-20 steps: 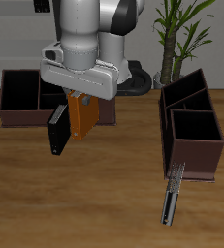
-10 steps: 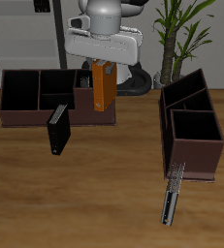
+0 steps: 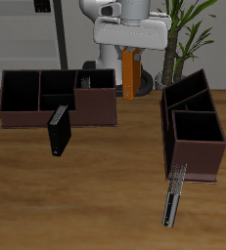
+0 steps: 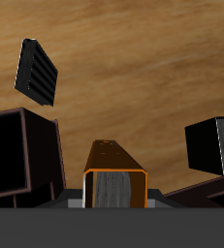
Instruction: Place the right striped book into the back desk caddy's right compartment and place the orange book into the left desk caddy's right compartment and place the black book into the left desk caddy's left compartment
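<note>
The orange book (image 3: 131, 75) hangs upright in our gripper (image 3: 132, 54), whose fingers are clamped on its upper end; it is lifted clear of the desk (image 3: 105, 176), above the gap between the two caddies near the desk's back edge. In the wrist view we see its pale page edge (image 4: 114, 188) framed in orange. The back desk caddy (image 3: 56, 98) lies broadside along the back edge. The left desk caddy (image 3: 193, 127) stands end-on at the side edge. The black book (image 3: 59, 132) stands upright a little in front of the back desk caddy's front wall. A striped book (image 3: 173, 195) lies near the front edge, just before the left desk caddy.
</note>
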